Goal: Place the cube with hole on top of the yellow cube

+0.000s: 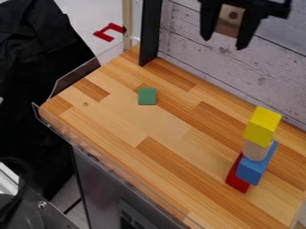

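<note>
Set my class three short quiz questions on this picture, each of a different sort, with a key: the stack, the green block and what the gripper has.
1. Put in order, bottom to top: yellow cube, blue block, pale cylinder, red block.
2. True or false: the green block is part of the stack.
3. Fill in: the gripper holds the ____ above the stack's level in the picture.

Key:
1. Red block, blue block, pale cylinder, yellow cube.
2. False; the green block lies apart on the table.
3. Cube with hole.
</note>
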